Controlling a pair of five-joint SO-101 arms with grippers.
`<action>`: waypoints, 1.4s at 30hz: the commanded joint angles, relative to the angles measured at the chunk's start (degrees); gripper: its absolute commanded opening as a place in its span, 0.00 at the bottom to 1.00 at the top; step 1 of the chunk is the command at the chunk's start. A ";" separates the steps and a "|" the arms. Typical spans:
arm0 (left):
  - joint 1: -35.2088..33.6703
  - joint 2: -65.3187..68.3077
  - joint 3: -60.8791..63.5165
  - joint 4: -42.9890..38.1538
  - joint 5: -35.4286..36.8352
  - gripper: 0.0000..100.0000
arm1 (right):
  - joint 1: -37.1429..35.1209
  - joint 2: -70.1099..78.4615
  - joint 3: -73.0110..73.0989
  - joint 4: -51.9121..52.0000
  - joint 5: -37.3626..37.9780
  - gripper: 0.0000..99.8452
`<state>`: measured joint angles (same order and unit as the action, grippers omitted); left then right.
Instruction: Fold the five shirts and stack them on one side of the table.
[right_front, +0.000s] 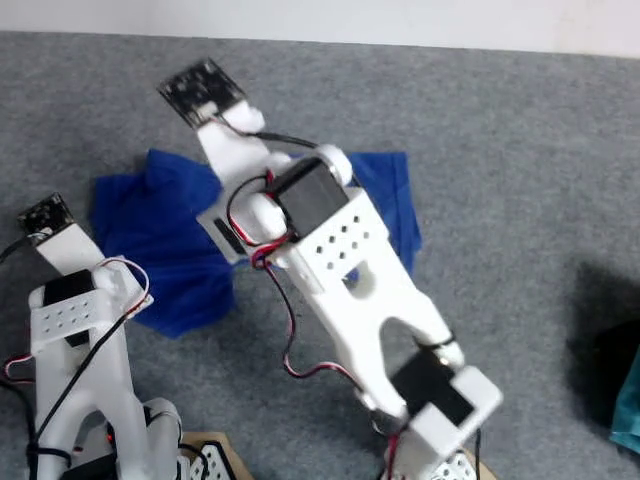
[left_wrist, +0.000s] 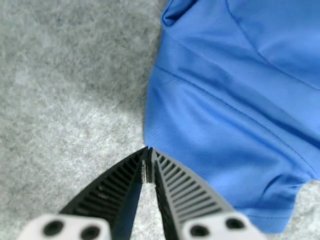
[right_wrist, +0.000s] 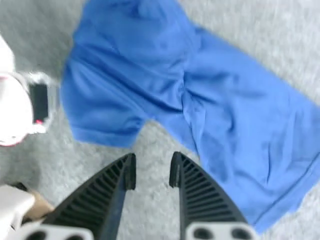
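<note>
blue shirt (right_front: 165, 240) lies spread and rumpled on the grey table (right_front: 500, 150), out around ten o'clock from the middle in the high view, one sleeve poking toward one o'clock past the arm. the right arm (right_front: 340, 260) comes in from five o'clock and stretches across the shirt toward eleven. the left arm (right_front: 75, 330) stands at eight o'clock, its wrist at the shirt's near corner. from the left wrist, the left gripper (left_wrist: 148, 162) has its fingers pressed together, tips right on the hem of the shirt (left_wrist: 225, 125); whether a sliver of cloth is caught between them is hard to say from here. from the right wrist, the right gripper (right_wrist: 152, 172) has its fingers a little apart with nothing between them, over bare table just beside the shirt's (right_wrist: 200, 110) edge. over at four o'clock, at the frame edge, sits a bit of teal cloth (right_front: 628, 400).
</note>
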<state>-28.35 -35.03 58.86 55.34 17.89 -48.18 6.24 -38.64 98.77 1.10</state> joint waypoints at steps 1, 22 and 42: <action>0.57 -1.45 -0.31 -0.09 -0.53 0.02 | 3.56 -9.19 20.70 -11.30 -0.53 0.13; -2.42 -1.98 5.93 0.26 -3.52 0.28 | 4.97 -21.58 52.00 -32.48 -0.26 0.13; 2.77 -1.45 8.75 -6.68 -3.60 0.08 | 5.14 -21.49 52.00 -32.48 -0.35 0.13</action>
<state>-28.18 -35.74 67.65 49.63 14.46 -44.04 -12.75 13.49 67.38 1.10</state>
